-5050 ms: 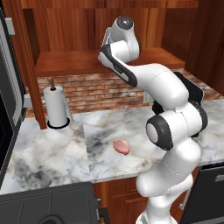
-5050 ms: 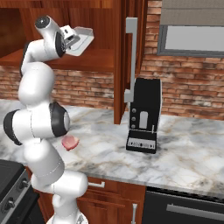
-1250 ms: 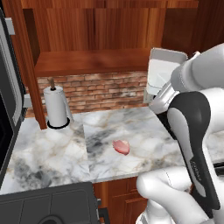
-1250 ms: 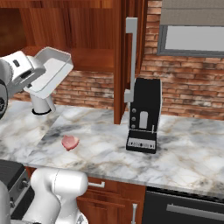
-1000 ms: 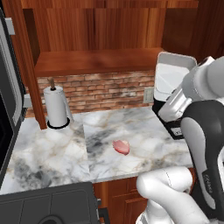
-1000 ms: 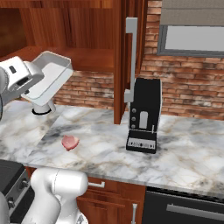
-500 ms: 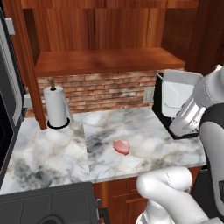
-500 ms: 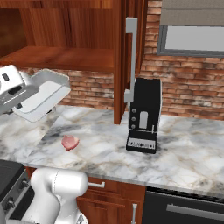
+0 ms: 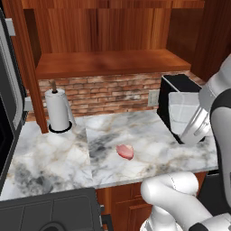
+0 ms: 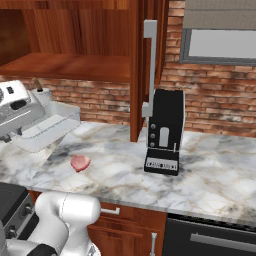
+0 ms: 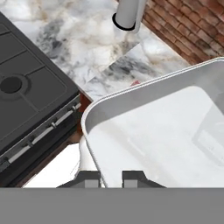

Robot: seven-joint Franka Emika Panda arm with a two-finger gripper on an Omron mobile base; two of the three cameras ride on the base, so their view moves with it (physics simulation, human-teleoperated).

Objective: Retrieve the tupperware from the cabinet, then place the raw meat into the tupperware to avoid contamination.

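Tupperware's come down out of the cabinet, now low over the counter

The cabinet [image 9: 103, 31] is open with its shelf bare, so the fetching half looks done. The marble counter [image 9: 54, 158] has the paper-towel roll [image 9: 58, 110] far left. The tupperware [image 10: 47, 127] hangs tilted at the counter's right side, rim pinched in the gripper [image 11: 110, 178], clenched on it. Raw meat [image 9: 125, 151] sits mid-counter, near but apart; box needs setting down next, I'd guess
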